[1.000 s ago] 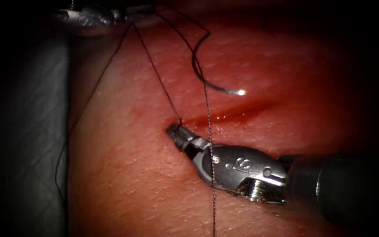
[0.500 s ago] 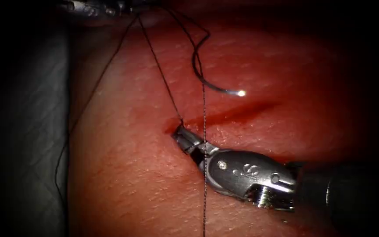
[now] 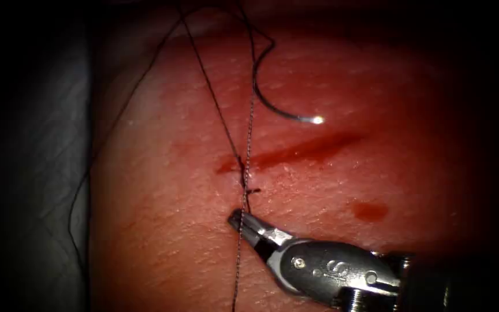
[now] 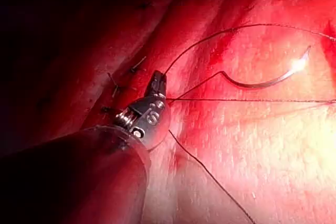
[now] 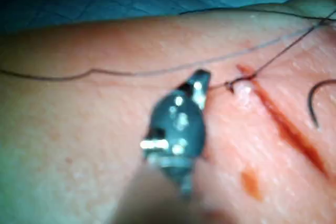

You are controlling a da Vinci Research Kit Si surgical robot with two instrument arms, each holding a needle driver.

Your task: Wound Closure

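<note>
- The right claw [image 3: 239, 221], a small steel needle driver, has its jaws together on the thin dark thread [image 3: 215, 98]. It sits just below the left end of the cut [image 3: 301, 149].
- Compared with 1 second ago, it has drawn back from the cut's edge, and a small dark knot [image 3: 248, 189] now sits between it and the cut.
- The left claw [image 4: 157, 81] also looks clamped on thread, and 2 strands run taut away from it.
- The curved steel needle [image 3: 272, 110] lies loose on the red, pebbled tissue [image 3: 163, 231] on the far side of the cut, right of the knot. Neither claw holds it and its bright tip is out of the tissue.
- A spot of red fluid [image 3: 369, 211] sits on the tissue, right of the right claw.
- Judgement: this looks like snugging the knot. The 2 claws should pull evenly in opposite directions, low along the tissue, so the knot seats flat. Tension should stop once the edges meet, and the strands should stay clear of the loose needle.
</note>
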